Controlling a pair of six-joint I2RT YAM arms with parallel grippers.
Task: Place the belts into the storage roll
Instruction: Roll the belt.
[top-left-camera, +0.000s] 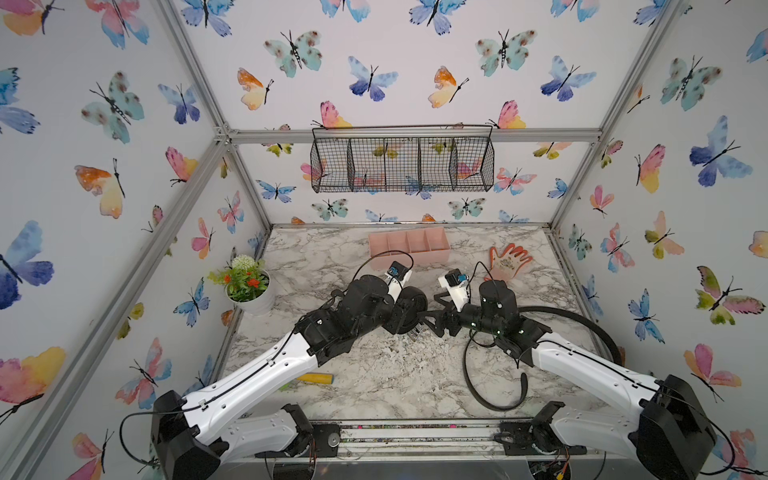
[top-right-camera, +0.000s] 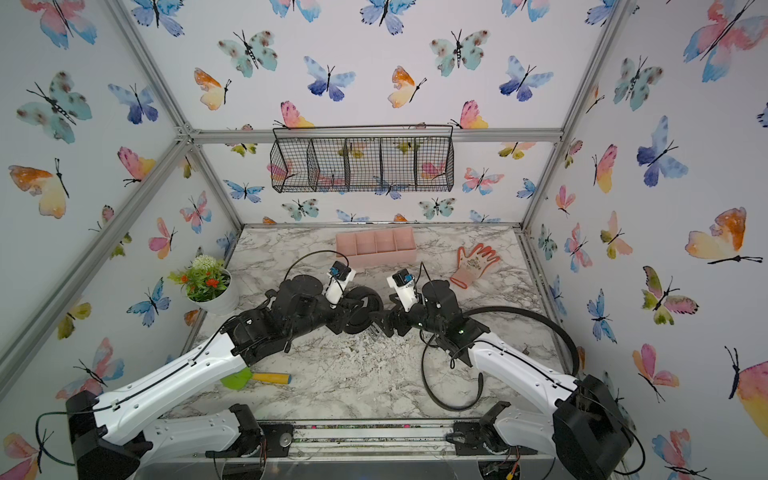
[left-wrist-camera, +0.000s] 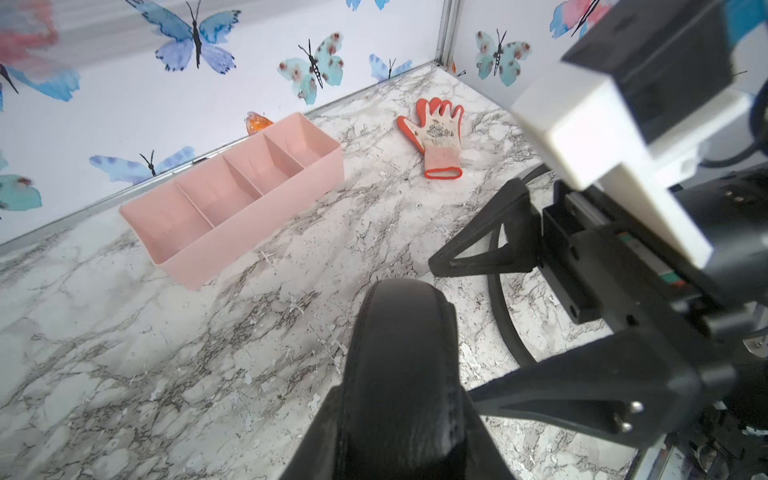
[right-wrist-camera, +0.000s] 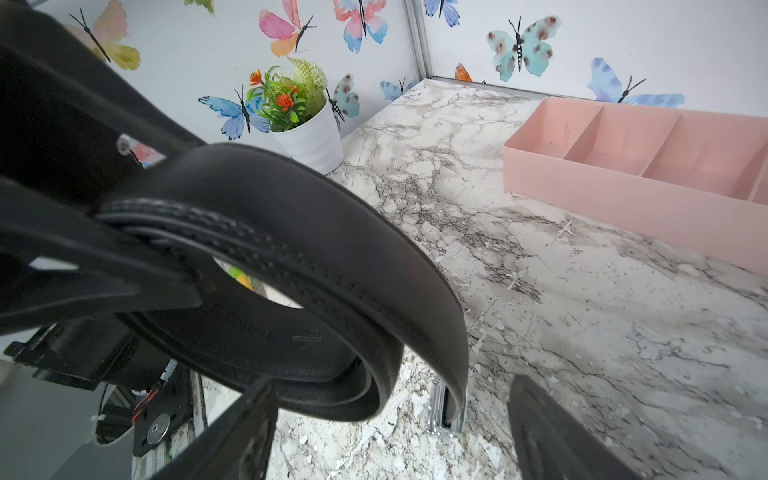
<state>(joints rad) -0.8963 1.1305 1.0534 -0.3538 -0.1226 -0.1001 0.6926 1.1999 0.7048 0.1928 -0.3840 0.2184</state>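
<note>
Coiled belt (left-wrist-camera: 401, 332) — smooth black leather, stitched edges, wound into a thick ring — pinched between the fingers of the left gripper (left-wrist-camera: 399, 436) above the middle of the marble-patterned table (top-left-camera: 374, 374). Right gripper (right-wrist-camera: 390, 386) just beside the coil, fingers spread wide, gripping nothing. Bright metal buckle (right-wrist-camera: 446, 409) below the coil. Second belt (top-left-camera: 498, 408) in a loose loop (standing on edge) near the front right corner. Storage roll (top-left-camera: 415, 257), matte pink plastic, four-compartment, along the far edge.

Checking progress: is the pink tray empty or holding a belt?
Empty: the pink tray shows bare floors in all four compartments, left wrist view.
</note>
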